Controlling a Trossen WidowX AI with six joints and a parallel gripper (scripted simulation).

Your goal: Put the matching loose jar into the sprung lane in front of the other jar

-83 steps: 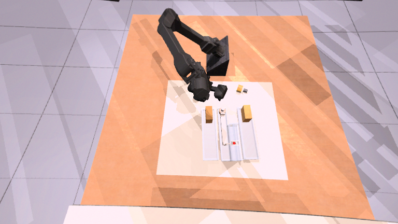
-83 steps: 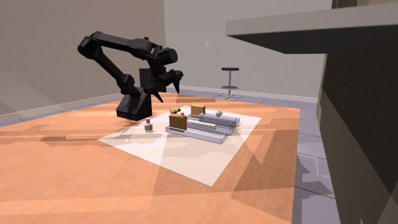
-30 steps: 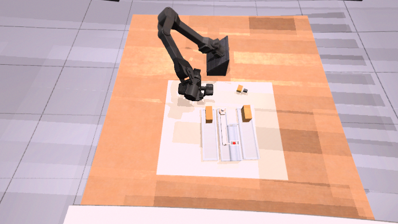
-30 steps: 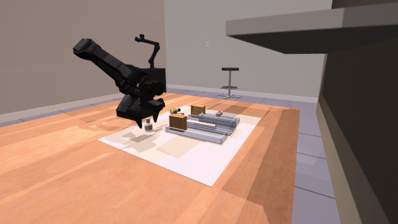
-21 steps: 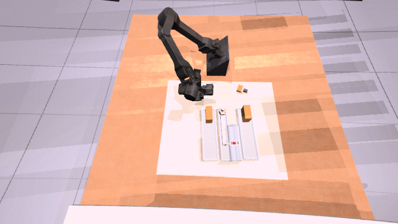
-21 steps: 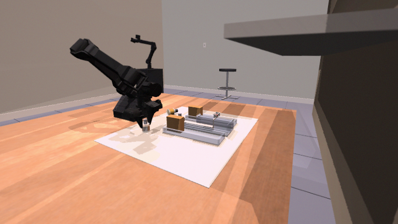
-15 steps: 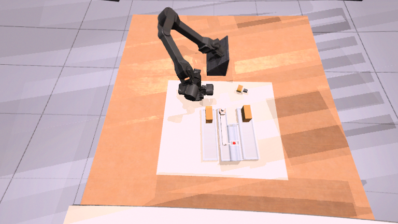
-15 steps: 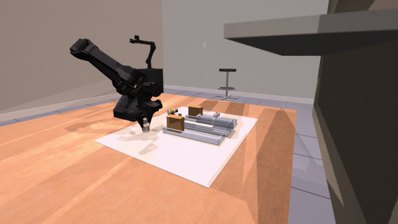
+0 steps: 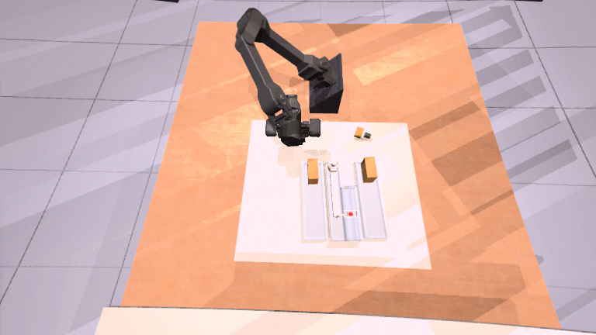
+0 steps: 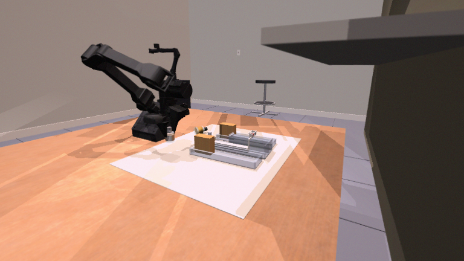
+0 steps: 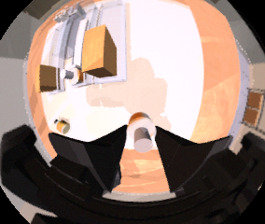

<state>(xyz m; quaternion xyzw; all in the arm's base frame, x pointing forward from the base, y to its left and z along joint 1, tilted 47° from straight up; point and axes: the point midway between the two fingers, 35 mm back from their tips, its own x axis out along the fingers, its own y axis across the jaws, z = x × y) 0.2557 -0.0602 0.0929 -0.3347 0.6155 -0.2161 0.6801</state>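
Observation:
My gripper is shut on a small upright jar with a pale grey cap and an orange-brown band. The jar is a little above the table in the exterior view. In the top view the gripper hides it. A similar jar stands in the sprung lane at its end nearest the arm. A red-dotted marker sits farther back, at the end of a thin pale rod. The pusher plate and front stop are too small to tell.
Two clear side lanes flank the sprung lane, each holding an orange box near the arm. A yellow jar with a dark cap lies on its side on the white mat.

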